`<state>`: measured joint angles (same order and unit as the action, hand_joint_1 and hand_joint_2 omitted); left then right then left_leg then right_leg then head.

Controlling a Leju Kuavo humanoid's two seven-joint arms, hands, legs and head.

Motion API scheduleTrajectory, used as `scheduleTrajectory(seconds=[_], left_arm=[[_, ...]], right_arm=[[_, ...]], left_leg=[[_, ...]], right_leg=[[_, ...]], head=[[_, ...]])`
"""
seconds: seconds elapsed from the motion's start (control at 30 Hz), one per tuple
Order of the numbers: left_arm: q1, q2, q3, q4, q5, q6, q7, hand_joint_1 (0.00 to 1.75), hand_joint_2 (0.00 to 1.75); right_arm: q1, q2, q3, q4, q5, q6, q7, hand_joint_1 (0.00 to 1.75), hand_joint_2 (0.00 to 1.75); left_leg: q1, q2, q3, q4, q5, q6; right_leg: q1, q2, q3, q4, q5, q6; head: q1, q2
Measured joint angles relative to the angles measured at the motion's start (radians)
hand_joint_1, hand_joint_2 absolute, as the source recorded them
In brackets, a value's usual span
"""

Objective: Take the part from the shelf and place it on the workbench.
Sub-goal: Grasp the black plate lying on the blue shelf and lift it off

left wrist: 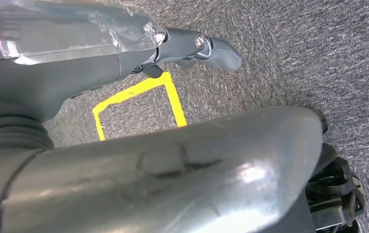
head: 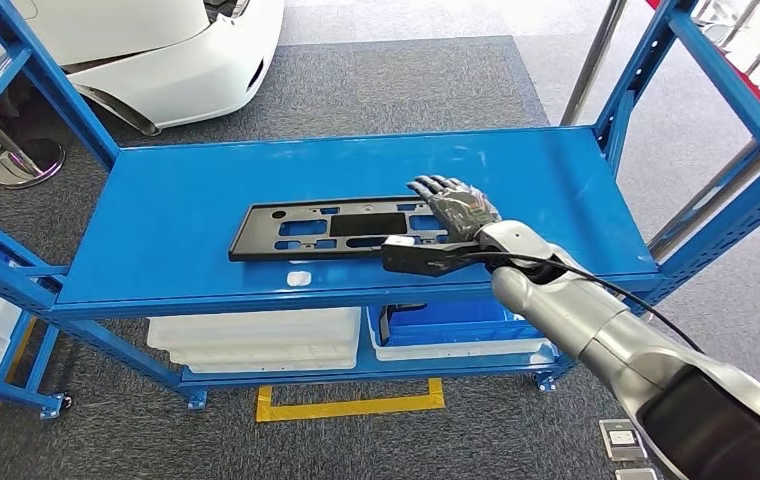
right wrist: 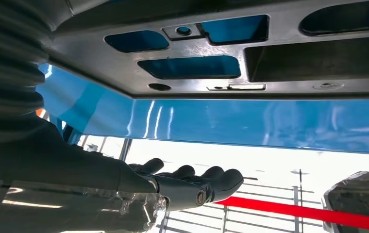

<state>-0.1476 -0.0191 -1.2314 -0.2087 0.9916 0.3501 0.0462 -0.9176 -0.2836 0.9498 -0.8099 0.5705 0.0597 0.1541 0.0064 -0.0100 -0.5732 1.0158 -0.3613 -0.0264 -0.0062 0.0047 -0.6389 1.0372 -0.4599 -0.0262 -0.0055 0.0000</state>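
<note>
Setting: grey carpeted floor [head: 406, 90] under a blue metal shelf [head: 206, 190]; corner of a white car [head: 156, 50] beyond it.
Part: one flat black plastic panel [head: 296, 230] with cut-outs, lying flat on the shelf top near its front edge, within reach.
Right hand [head: 454, 205]: fingers spread and extended, over the panel's right end, gripping nothing; apparently positioned to take it.
Left hand [left wrist: 192, 46]: hanging over floor; grasp cannot be told.
Below: two white bins [head: 256, 338].

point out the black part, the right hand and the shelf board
black part [head: 296, 230]: head view, on its frame left of centre
right hand [head: 459, 207]: head view, on the back of the hand
shelf board [head: 186, 185]: head view, on bare blue surface
</note>
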Motion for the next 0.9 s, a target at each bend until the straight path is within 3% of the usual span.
scheduleTrajectory(seconds=[0.47,0.83,0.9], left_arm=[[0.0,0.0,0.0,0.0,0.0,-0.002,0.008,0.0,0.0],[0.0,0.0,0.0,0.0,-0.001,-0.001,0.005,0.0,0.0],[0.001,0.0,0.0,0.0,-0.001,0.0,0.0,0.0,0.0]], right_arm=[[-0.003,0.012,-0.004,0.053,-0.08,0.043,-0.014,0.0,1.75],[0.017,0.002,-0.004,0.14,-0.155,0.086,0.031,0.03,1.75],[0.022,-0.006,-0.004,0.157,-0.157,0.087,0.044,0.9,1.75]], left_leg=[[0.0,0.0,0.0,0.0,0.0,0.0],[-0.003,0.0,0.001,0.0,-0.001,0.0],[-0.003,0.0,0.001,0.0,-0.001,-0.001]], right_leg=[[0.0,0.0,0.0,0.0,0.0,0.0],[0.0,0.0,0.0,0.0,0.0,0.0],[0.0,0.0,0.0,0.0,0.0,0.0]], head=[[-0.001,0.0],[-0.001,0.0],[0.0,0.0]])
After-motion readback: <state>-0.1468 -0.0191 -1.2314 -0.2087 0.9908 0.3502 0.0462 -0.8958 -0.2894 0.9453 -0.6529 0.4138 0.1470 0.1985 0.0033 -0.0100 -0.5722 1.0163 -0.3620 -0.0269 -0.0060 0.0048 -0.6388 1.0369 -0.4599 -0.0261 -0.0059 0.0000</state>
